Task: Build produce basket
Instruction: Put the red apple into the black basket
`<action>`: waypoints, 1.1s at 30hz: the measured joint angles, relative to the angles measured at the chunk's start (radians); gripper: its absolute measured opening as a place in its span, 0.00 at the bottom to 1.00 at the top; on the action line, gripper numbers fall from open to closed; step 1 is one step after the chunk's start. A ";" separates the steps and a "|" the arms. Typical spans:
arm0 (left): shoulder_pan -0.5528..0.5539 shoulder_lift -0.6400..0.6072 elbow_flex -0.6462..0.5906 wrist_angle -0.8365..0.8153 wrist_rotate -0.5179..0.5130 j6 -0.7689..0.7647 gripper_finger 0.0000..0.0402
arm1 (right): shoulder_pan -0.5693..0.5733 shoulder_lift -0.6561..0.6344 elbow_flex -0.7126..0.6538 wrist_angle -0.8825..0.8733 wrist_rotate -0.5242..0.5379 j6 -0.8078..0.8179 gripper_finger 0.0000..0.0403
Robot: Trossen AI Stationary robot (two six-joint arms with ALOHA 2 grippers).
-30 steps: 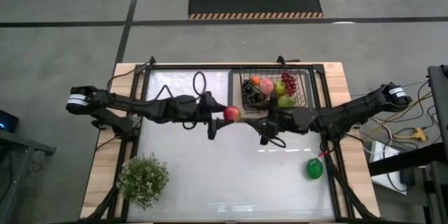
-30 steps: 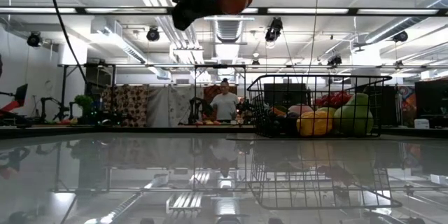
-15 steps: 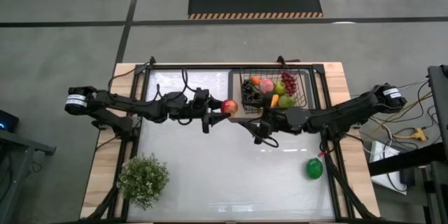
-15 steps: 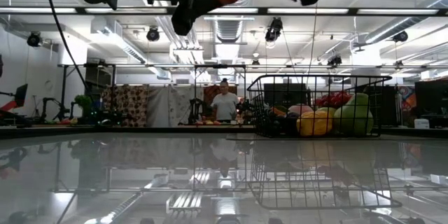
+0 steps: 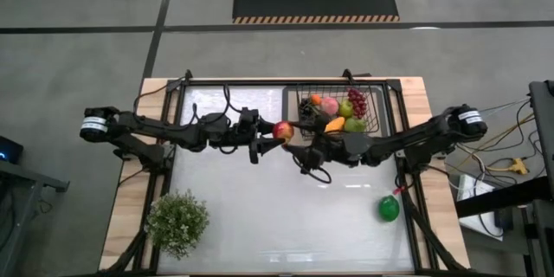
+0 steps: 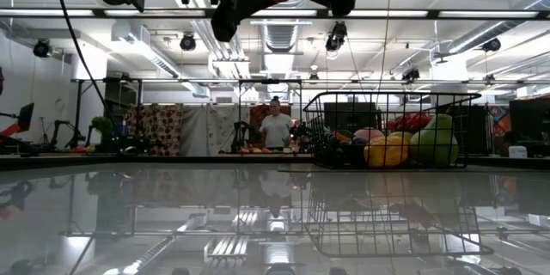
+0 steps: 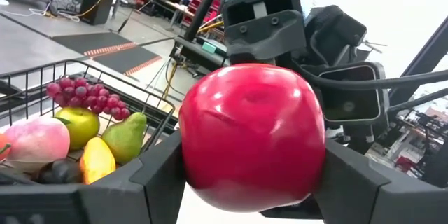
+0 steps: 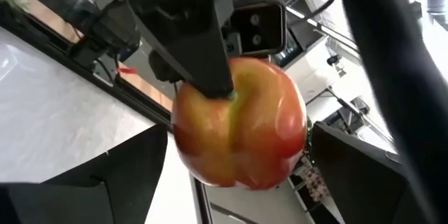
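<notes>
while the left gripper (image 5: 271, 137) has its fingers clamped tight on the red apple (image 5: 283, 130), i've got it held up in the air just beside the basket (image 5: 339, 109). on my end the right gripper (image 5: 297, 151) sits right up against the apple from the other side, its fingers spread wide around it with gaps either side. peach (image 5: 330, 104), grapes (image 5: 357, 100) and pear (image 5: 346, 108) are in the basket. green pepper (image 5: 389, 209) is lying alone on the bench (image 5: 260, 216), well apart.

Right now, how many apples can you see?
2: a red apple held in the left gripper above the table, and a green apple in the basket. Others may be hidden.
</notes>
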 joint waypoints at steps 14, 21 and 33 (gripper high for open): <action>0.000 0.000 -0.006 0.007 -0.001 0.002 0.59 | -0.012 0.012 0.013 0.000 -0.007 0.000 0.64; 0.002 0.000 -0.008 0.001 -0.002 0.002 0.71 | -0.012 0.013 0.013 0.001 -0.009 0.028 0.62; 0.020 -0.013 -0.011 -0.006 -0.005 0.304 0.82 | -0.017 -0.010 0.013 -0.019 0.076 0.150 0.62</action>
